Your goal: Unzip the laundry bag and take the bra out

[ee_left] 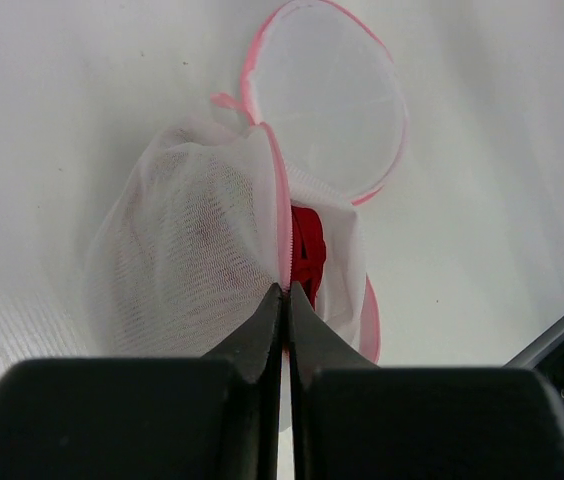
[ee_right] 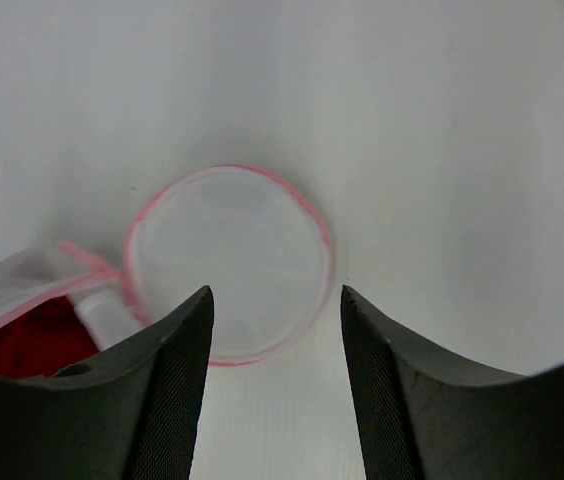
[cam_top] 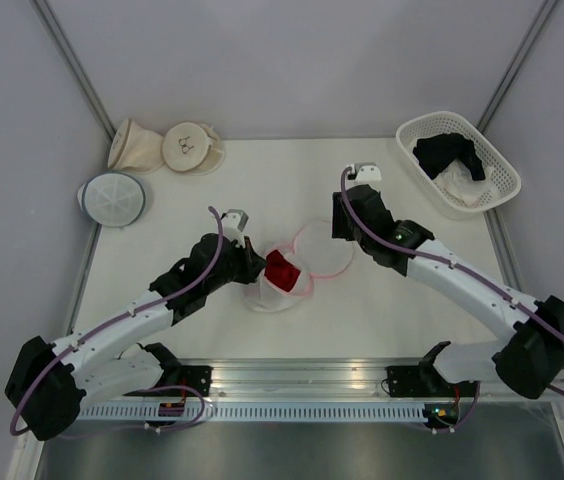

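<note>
The laundry bag (cam_top: pixel 267 293) lies at the table's middle, unzipped, its white mesh body (ee_left: pixel 187 260) slumped. Its round pink-rimmed lid (cam_top: pixel 324 248) lies flat to the right, still joined at one side. The red bra (cam_top: pixel 282 270) shows inside the opening (ee_left: pixel 307 245). My left gripper (ee_left: pixel 285 288) is shut on the bag's pink zipper rim at the opening's left edge. My right gripper (ee_right: pixel 276 292) hangs open above the lid (ee_right: pixel 227 260), nothing between its fingers. In the right wrist view a patch of the bra (ee_right: pixel 32 335) shows at the lower left.
A white basket (cam_top: pixel 502 185) at the back right holds a black garment (cam_top: pixel 450 152) and a white cloth. Two beige round pouches (cam_top: pixel 167 145) and a grey-blue-rimmed mesh pouch (cam_top: pixel 112 198) sit at the back left. A metal rail (cam_top: pixel 292 385) runs along the near edge.
</note>
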{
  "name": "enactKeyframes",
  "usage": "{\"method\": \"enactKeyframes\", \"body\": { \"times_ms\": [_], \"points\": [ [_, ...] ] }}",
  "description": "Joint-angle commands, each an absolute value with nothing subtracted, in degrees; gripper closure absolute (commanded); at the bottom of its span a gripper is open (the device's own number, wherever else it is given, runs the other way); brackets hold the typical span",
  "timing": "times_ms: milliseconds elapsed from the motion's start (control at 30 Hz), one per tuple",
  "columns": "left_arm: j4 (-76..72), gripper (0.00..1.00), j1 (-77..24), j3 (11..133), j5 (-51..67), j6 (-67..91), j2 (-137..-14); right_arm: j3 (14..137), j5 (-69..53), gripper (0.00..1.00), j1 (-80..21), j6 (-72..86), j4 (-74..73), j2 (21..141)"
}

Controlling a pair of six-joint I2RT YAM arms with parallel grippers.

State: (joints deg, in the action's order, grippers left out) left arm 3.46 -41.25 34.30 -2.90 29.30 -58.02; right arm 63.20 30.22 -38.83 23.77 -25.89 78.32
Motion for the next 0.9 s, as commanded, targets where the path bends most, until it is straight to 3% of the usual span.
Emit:
{"method": "enactKeyframes", "body": {
  "times_ms": [0,433,867],
  "points": [
    [3.87,0.98,-41.48,34.19,-2.02,29.97,-57.39,61.09,13.22,0.4,-40.78,22.5,-18.47,72.25],
    [3.34,0.98,-41.48,33.4,-0.53,32.87,-58.62,50.72,0.18,0.41,-50.0,31.9,-2.74,80.33],
    [3.25,0.98,-41.48,31.91,-0.35,33.84,-55.55,50.0,2.01,0.46,-53.87,36.83,3.08,89.72]
  ]
}}
